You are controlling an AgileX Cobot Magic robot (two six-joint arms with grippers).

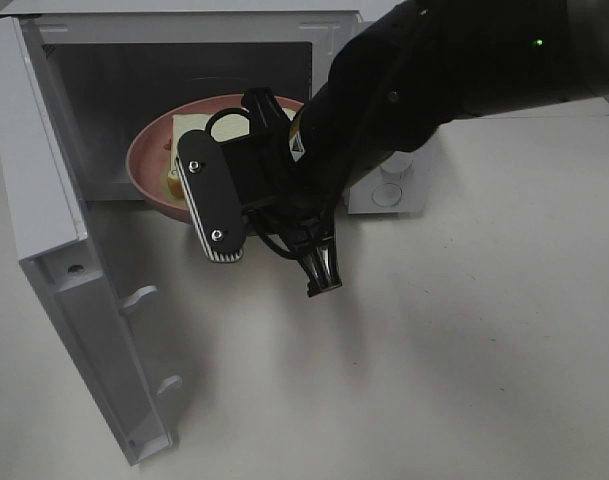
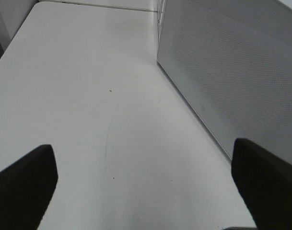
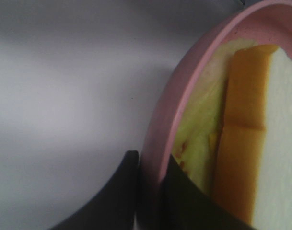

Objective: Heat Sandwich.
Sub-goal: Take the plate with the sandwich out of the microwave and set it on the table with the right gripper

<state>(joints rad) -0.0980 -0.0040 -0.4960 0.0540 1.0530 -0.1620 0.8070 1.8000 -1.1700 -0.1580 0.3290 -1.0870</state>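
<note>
Our right gripper (image 3: 153, 187) is pinched nearly closed on the rim of the pink plate (image 3: 184, 86), one finger outside the lip and one inside. We judge the hold is on the rim so that the food is never touched and the plate can be carried level. The sandwich (image 3: 280, 143) lies on that plate just past the inner finger, orange filling showing under the white bread.

From above, the plate sits in the mouth of the microwave (image 1: 184, 30), whose door (image 1: 54, 200) is swung wide to the left. It is partly inside the cavity. Whether it already rests on the cavity floor or hangs in the grip, we cannot tell. The wrist and arm hide the jaws there; only the right wrist view shows the grip itself.

Our left gripper (image 2: 146, 191) is spread wide and holds nothing. It hangs over the bare table (image 2: 88, 96) beside the microwave's open door, likely parked clear of the door.
</note>
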